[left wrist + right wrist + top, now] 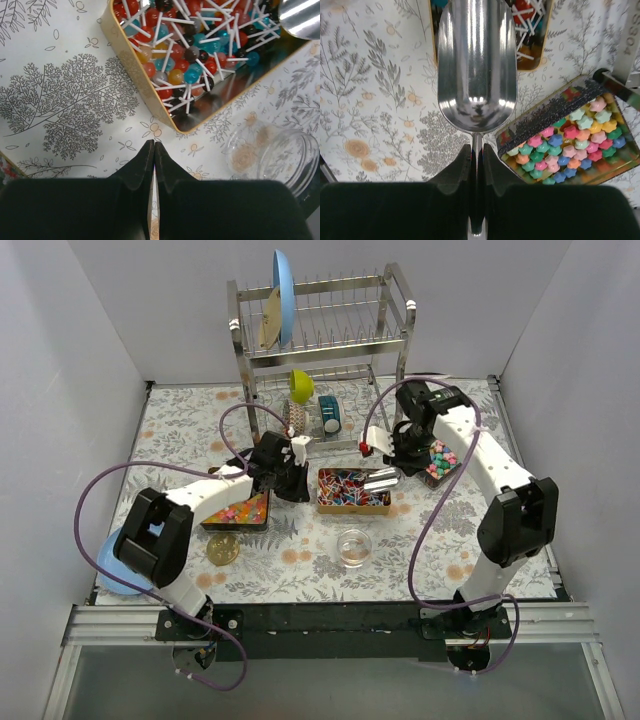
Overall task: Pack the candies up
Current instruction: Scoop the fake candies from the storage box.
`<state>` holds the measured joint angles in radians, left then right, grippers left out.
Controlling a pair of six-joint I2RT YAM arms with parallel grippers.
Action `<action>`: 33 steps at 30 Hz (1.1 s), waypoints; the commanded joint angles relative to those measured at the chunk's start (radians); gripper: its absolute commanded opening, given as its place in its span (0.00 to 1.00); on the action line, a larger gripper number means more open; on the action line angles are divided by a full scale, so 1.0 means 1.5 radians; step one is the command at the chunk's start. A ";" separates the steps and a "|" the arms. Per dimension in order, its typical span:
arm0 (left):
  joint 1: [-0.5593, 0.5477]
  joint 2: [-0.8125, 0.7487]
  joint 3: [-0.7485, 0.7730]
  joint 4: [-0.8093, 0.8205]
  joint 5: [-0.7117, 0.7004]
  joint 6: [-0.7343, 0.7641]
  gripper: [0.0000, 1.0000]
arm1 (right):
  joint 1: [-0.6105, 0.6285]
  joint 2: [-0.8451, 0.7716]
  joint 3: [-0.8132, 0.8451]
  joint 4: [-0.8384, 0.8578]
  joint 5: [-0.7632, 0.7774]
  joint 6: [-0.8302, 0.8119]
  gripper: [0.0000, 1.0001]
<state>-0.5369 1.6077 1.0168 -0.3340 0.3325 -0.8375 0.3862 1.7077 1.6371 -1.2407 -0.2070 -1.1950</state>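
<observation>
Now | right wrist only: right tool [477, 151] clamps scoop [476, 65], star candies [570, 142] beside | left tool [154, 146] closed, empty

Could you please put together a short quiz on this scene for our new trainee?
1. True or false: the right gripper has its jaws closed on the handle of a metal scoop.
2. What fills the middle tin? A) lollipops B) star-shaped sweets C) nothing
3. Fill in: the glass jar in front of the middle tin holds ___ candies.

Key: 1 true; 2 A; 3 no.
</observation>
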 commanded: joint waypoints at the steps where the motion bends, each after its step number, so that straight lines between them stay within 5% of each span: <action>1: -0.001 0.024 0.025 0.052 -0.037 -0.046 0.00 | 0.025 0.034 0.071 -0.045 0.163 0.015 0.01; 22: -0.001 0.114 0.024 0.125 0.003 -0.088 0.00 | 0.173 0.137 0.086 -0.045 0.471 0.053 0.01; 33: 0.002 0.112 -0.013 0.190 0.005 -0.110 0.00 | 0.212 0.186 0.066 -0.045 0.436 0.095 0.01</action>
<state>-0.5377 1.7969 1.0187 -0.1055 0.3302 -0.9848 0.6785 1.9396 1.7443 -1.2831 0.4477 -1.0767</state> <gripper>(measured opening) 0.009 0.159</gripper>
